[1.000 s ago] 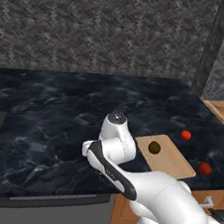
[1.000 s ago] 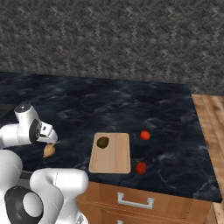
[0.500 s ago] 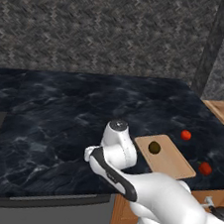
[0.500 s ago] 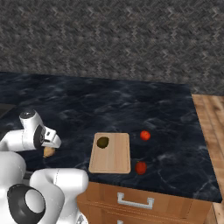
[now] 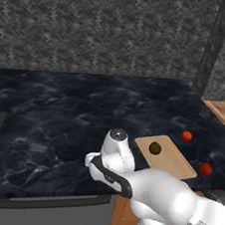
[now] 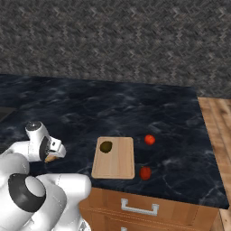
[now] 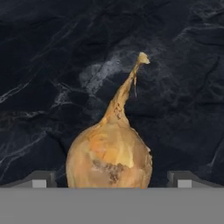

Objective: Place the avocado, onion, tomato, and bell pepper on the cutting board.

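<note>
My hand sits low over the surface, left of the cutting board. The onion lies between my fingertips. The avocado rests on the board's far left corner. A tomato and a bell pepper lie right of the board, apart from it.

Avocado: dark olive, on board's far left corner.
Onion: tan bulb, on counter.
Tomato: red, right of board.
Board: tan, flat.
</note>
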